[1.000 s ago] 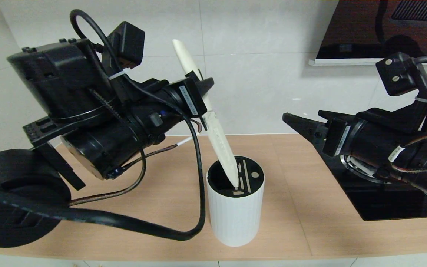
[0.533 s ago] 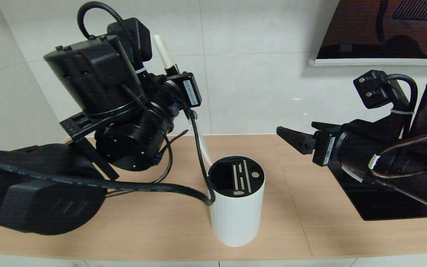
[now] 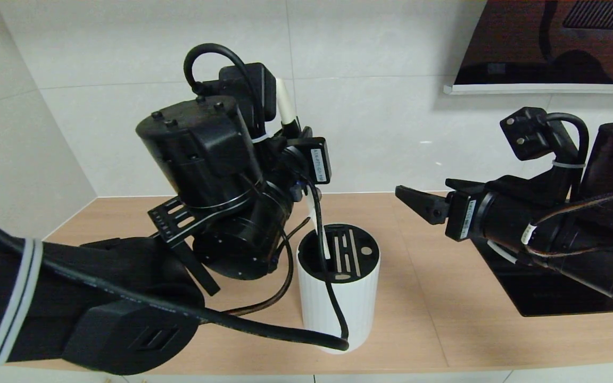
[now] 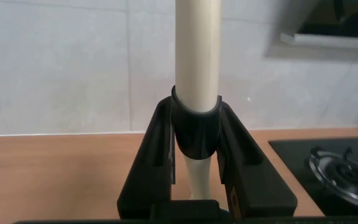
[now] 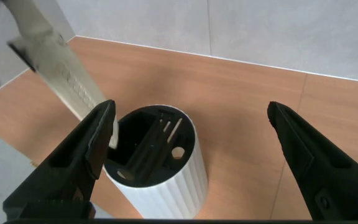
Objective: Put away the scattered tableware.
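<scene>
The left gripper [image 4: 196, 118] is on the left, high over the wooden counter [image 3: 109, 218]. Its fingers [image 4: 154, 155] are pinching the knife [image 3: 285, 103] by its cream handle. The handle points up along the white tiled wall [image 3: 381, 106]. The blade slants down to the white round holder [image 3: 359, 298], which stands in the middle of the counter. The tip goes down at the big hole on the left part of the holder's black top, beside the thin slots. The thick black left arm is in front of most of the blade in the head view. A black cable [image 3: 333, 298] from that arm hangs down across the front of the holder. In the right wrist view, the very end of the blade shows beside one finger. To the right of the holder is the right gripper [image 5: 190, 109]. Its fingers are spread wide apart and it holds nothing. It points at the holder but is not touching it. Under the right arm a black stove [image 3: 530, 298] sits in the counter. A dark hood [image 3: 551, 48] hangs on the wall above it
</scene>
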You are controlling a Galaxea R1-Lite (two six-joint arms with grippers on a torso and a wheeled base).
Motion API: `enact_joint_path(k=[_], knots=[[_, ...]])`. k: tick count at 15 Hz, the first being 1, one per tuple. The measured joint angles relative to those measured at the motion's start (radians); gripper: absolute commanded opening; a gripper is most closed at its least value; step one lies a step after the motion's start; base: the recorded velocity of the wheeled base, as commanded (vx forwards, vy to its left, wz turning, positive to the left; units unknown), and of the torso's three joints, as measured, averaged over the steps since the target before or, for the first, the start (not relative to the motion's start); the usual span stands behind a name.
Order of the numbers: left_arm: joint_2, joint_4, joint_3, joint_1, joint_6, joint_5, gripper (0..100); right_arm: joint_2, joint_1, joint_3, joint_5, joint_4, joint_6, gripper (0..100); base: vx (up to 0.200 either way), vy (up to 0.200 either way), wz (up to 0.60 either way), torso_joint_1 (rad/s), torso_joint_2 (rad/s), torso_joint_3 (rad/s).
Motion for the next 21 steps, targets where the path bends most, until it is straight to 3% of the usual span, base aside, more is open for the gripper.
enact_joint_path(k=[12,16,21], knots=[[0.070,-0.004,0.021,0.003,-0.007,-0.001,0,0.002,0.000,0.005,0.000,-0.001,-0.001,100,0.000,0.000,0.00,0.000,0.00,0.000],[0.105,-0.074,0.055,-0.009,-0.001,-0.003,0,0.002,0.000,0.007,0.000,-0.001,-0.001,100,0.000,0.000,0.00,0.000,0.00,0.000],[0.154,-0.078,0.082,-0.012,-0.003,-0.002,0,0.002,0.000,0.008,0.001,-0.002,-0.001,100,0.000,0.000,0.00,0.000,0.00,0.000]])
